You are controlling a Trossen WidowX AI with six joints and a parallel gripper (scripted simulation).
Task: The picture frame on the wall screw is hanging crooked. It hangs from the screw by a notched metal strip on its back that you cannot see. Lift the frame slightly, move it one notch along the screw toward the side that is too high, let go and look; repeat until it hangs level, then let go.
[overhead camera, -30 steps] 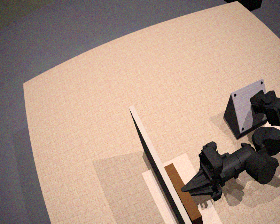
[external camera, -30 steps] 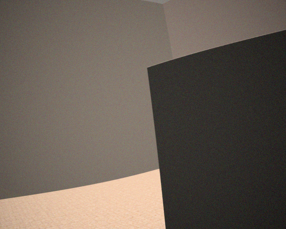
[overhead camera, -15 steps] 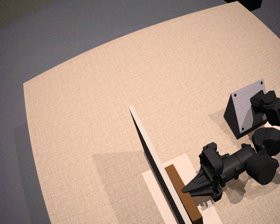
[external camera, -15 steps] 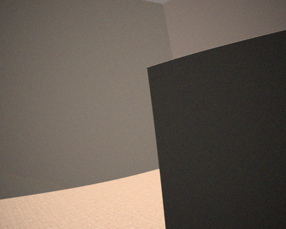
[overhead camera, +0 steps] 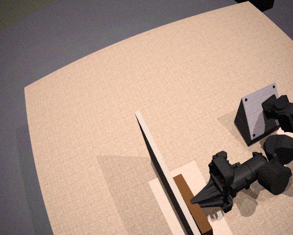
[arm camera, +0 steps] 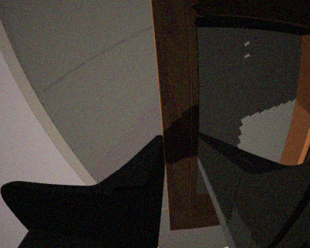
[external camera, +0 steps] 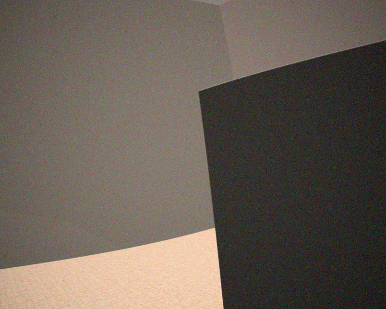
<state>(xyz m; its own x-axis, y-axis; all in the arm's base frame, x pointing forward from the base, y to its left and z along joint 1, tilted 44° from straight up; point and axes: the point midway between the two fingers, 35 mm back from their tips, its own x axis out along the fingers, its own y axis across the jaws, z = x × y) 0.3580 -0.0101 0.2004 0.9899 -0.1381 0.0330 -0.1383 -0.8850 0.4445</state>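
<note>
The brown picture frame (overhead camera: pixel 184 189) (arm camera: pixel 177 69) is against the front of the upright wall panel (overhead camera: pixel 154 146) (external camera: pixel 290 160) (arm camera: pixel 96 96). The top camera looks down on its top edge; the wrist view shows its top bar and a dark picture area with pale reflections. My gripper (overhead camera: pixel 193 202) (arm camera: pixel 178 140) is shut on that top bar, one finger outside it and one inside the opening. The screw and the notched strip are hidden. The exterior view shows only the panel's dark back. I cannot tell from these views whether the frame is level.
A wedge-shaped stand (overhead camera: pixel 258 107) with a brushed metal face stands behind my arm, with a dark mechanical part in front of it. A pale base sheet (overhead camera: pixel 191 168) lies under the panel on the table (overhead camera: pixel 97 97). A dark object (overhead camera: pixel 265 5) is beyond the far table corner.
</note>
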